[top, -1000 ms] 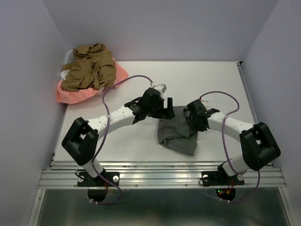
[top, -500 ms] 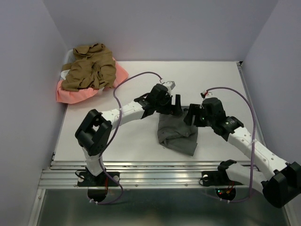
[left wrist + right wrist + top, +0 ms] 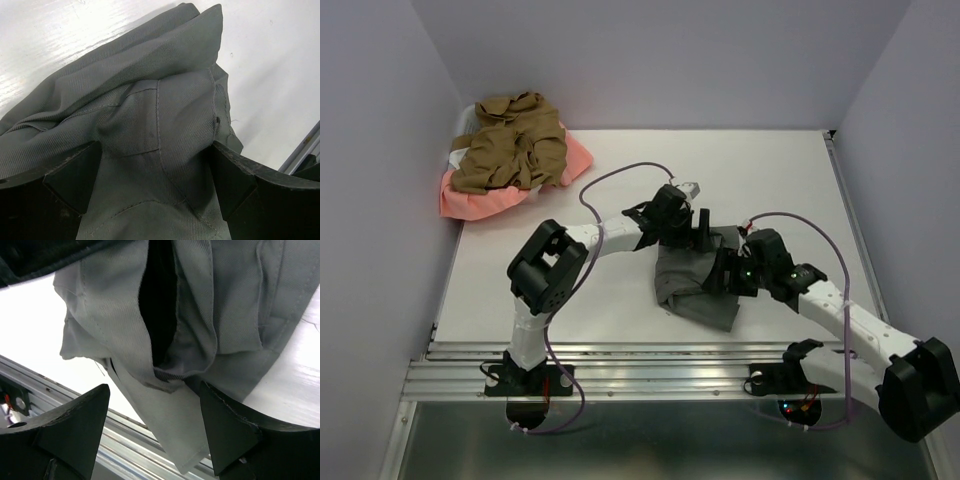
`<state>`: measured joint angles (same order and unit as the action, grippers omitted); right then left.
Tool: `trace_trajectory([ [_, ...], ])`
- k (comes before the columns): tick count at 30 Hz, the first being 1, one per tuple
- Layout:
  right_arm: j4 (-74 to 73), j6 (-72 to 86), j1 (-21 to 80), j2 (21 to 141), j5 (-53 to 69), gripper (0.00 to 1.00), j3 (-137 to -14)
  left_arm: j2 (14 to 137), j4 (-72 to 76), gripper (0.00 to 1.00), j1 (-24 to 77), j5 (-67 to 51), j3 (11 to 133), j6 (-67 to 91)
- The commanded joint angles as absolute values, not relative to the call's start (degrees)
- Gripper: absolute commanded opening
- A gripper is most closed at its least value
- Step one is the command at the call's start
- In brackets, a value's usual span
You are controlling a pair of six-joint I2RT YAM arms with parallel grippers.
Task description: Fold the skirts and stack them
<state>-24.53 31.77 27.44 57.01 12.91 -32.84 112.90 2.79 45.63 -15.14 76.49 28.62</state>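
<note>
Likely soft, light and floppy, the grey skirt (image 3: 696,296) lies rumpled mid-table beneath the left gripper (image 3: 155,175) and right gripper (image 3: 152,425), both wide open and holding nothing; a stitched edge looks the firmest pinch.

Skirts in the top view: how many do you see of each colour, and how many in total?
grey skirt: 1
tan-brown skirt: 1
salmon-pink skirt: 1
Total: 3
</note>
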Motion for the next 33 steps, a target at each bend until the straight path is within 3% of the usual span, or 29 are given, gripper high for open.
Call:
trace_trajectory([
  [1, -15.3, 36.2, 27.3, 60.9, 15.0, 0.78, -32.5, 113.6, 5.0, 0.99, 45.7, -17.6, 75.9, 29.4],
  [4, -11.4, 37.4, 27.3, 63.2, 14.2, 0.77, -32.1, 114.0, 5.4, 0.99, 45.7, -17.6, 75.1, 29.9],
  [6, -10.3, 38.6, 27.3, 65.4, 12.6, 0.71, -32.3, 113.7, 6.1, 0.99, 45.7, -17.5, 74.0, 30.6],
  [7, -10.4, 39.1, 27.3, 66.1, 11.7, 0.64, -32.5, 113.3, 6.2, 0.99, 45.7, -17.2, 73.7, 30.7],
  [10, -11.7, 40.8, 27.3, 65.8, 9.6, 0.23, -34.1, 112.8, 6.2, 0.99, 45.7, -15.6, 72.9, 31.2],
  [14, -18.1, 40.7, 27.3, 60.8, 6.3, 0.12, -36.5, 112.9, 5.2, 0.99, 45.6, -13.1, 72.6, 31.3],
  [18, -30.1, 39.7, 27.3, 57.5, 1.8, 0.09, -42.0, 113.5, 4.7, 0.99, 45.6, -11.4, 72.9, 31.5],
  [22, -33.6, 38.2, 27.3, 59.0, -5.0, 0.22, -42.3, 113.6, 4.9, 0.99, 45.6, -11.3, 73.3, 31.2],
  [33, -33.8, 39.9, 27.3, 70.9, -20.5, 0.32, -36.5, 113.6, 1.2, 0.99, 45.4, -5.7, 75.6, 30.8],
])
